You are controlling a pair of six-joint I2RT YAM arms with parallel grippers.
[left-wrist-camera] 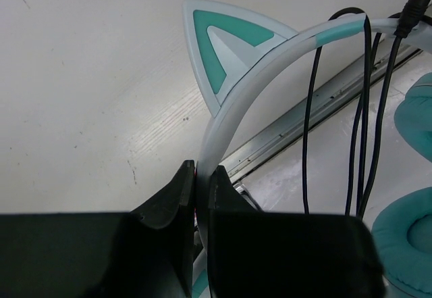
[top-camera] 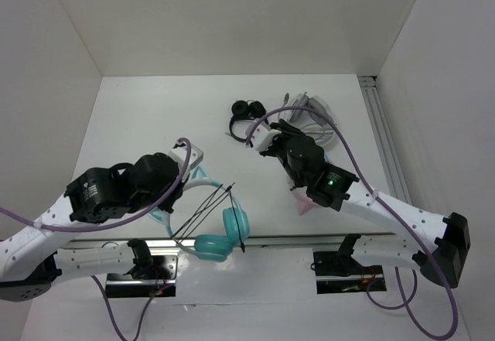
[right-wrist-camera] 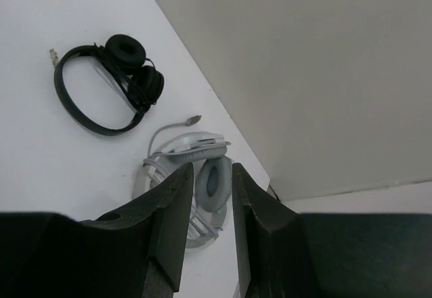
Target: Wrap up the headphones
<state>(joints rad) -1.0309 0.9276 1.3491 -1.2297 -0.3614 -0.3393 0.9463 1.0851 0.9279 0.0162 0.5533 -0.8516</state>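
The teal headphones (top-camera: 224,233) hang at the table's near edge, both ear cups (left-wrist-camera: 408,244) low. My left gripper (top-camera: 176,194) is shut on the pale headband (left-wrist-camera: 229,109), just below a cat ear (left-wrist-camera: 219,48); in the left wrist view the gripper (left-wrist-camera: 201,171) pinches it edge-on. The thin black cable (left-wrist-camera: 307,122) runs over the headband in several strands, and its plug (left-wrist-camera: 413,6) shows at the top right. In the top view the cable (top-camera: 203,211) stretches taut across the band. My right gripper (top-camera: 269,141) is open and empty, above the table's back middle (right-wrist-camera: 212,171).
Small black headphones (top-camera: 246,112) (right-wrist-camera: 108,82) and grey-white headphones (top-camera: 311,121) (right-wrist-camera: 202,176) lie at the back of the table. A pink piece (top-camera: 303,202) shows under the right arm. An aluminium rail (top-camera: 309,240) (left-wrist-camera: 304,115) runs along the near edge, another (top-camera: 383,140) along the right wall.
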